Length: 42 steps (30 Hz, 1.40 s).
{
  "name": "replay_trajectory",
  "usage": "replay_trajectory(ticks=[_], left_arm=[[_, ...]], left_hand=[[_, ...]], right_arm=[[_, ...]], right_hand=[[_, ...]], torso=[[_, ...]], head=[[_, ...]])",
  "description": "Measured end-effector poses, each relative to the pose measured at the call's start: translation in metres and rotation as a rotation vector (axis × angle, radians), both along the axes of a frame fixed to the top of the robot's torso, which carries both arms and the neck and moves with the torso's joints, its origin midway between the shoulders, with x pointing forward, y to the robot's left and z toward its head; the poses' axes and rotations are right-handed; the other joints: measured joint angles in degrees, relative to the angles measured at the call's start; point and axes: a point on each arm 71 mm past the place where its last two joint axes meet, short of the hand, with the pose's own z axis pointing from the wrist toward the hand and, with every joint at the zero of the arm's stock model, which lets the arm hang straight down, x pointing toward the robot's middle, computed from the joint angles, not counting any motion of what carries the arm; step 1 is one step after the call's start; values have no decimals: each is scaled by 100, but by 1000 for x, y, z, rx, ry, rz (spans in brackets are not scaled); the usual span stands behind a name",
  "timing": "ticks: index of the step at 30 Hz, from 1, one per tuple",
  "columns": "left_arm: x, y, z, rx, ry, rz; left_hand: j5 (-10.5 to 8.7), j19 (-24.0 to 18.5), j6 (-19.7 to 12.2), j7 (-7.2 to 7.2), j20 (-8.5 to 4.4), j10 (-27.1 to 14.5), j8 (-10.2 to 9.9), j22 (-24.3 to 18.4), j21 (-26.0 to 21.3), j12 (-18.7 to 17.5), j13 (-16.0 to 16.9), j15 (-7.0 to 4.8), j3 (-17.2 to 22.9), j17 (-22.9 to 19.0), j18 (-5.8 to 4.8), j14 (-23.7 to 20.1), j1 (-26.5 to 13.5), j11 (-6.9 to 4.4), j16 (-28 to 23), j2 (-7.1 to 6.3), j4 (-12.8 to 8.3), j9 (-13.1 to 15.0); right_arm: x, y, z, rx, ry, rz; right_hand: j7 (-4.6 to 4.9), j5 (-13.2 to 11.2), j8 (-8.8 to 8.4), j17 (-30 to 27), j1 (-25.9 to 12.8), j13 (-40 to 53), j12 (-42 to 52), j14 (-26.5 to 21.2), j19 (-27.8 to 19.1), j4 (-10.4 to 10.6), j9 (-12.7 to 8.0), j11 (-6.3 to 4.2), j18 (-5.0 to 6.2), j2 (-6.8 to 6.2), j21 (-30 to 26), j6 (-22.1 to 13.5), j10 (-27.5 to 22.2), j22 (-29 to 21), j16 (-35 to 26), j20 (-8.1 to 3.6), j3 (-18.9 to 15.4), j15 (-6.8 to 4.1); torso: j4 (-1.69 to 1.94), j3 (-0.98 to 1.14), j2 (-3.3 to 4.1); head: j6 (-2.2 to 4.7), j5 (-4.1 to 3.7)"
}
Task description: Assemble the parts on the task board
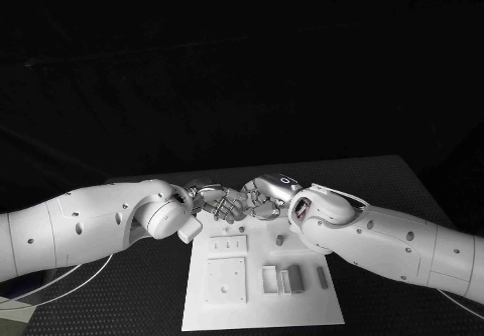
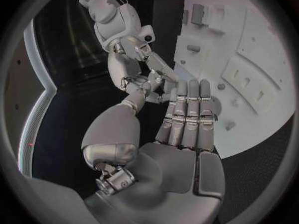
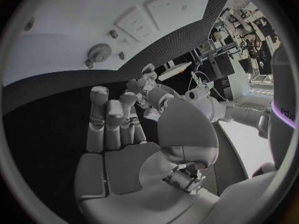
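The white task board (image 1: 264, 308) lies flat on the black counter (image 1: 131, 294), its long axis running from the near edge toward the far edge. Small grey parts (image 1: 292, 278) stand upright near its middle, beside square recessed plates (image 1: 226, 279). Both silver hands meet fingertip to fingertip over the board's far end. The left hand (image 1: 217, 204) and right hand (image 1: 260, 204) have their fingers side by side; neither holds anything.

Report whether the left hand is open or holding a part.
Open. The left hand has its fingers stretched out side by side with a bare palm, above the board.
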Motion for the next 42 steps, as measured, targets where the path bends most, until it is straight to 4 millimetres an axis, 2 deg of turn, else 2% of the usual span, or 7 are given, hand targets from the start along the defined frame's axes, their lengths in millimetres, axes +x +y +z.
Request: replay_trajectory(ticks=[23, 35, 42], left_arm=[[-1, 0, -2, 2, 18, -2], [0, 2, -3, -5, 28, 11], [0, 2, -4, -5, 33, 18]], left_hand=[[0, 0, 10, 11, 0, 0, -21, 18, -22, 0, 70, -21, 19, 39, -1, 21, 32, 1, -45, 31, -51, -19], [0, 41, 57, 4, 0, 0, -21, 41, -22, -23, 150, -41, 59, 79, -1, 41, 160, 1, -67, 219, -186, -17], [0, 41, 77, -14, 0, 21, -17, 41, -22, -23, 162, -41, 59, 89, -1, 41, 160, -18, -67, 219, -186, -16]], right_arm=[[-2, 6, 0, 8, 1, -10], [-1, 10, -1, 7, 5, -14], [-1, 11, -2, 8, 7, -17]], right_hand=[[-17, 0, -8, -1, -1, -11, 0, 26, 31, -8, 84, 9, -1, -1, 0, 17, 9, 0, 0, -8, -7, -4], [-17, 0, 0, -2, -23, -10, 0, 25, 18, -8, 106, 10, -1, -24, 0, 17, 9, 0, 0, -19, -8, -2], [-17, 0, 1, -3, -23, -15, 0, 24, 17, -8, 95, 10, -3, -24, 0, 17, 9, 0, 0, -18, -8, 0]], torso=[[1, -1, 1], [-3, 0, 2], [0, 1, 2]], head=[[-30, 5], [-37, 5], [-47, 1]])
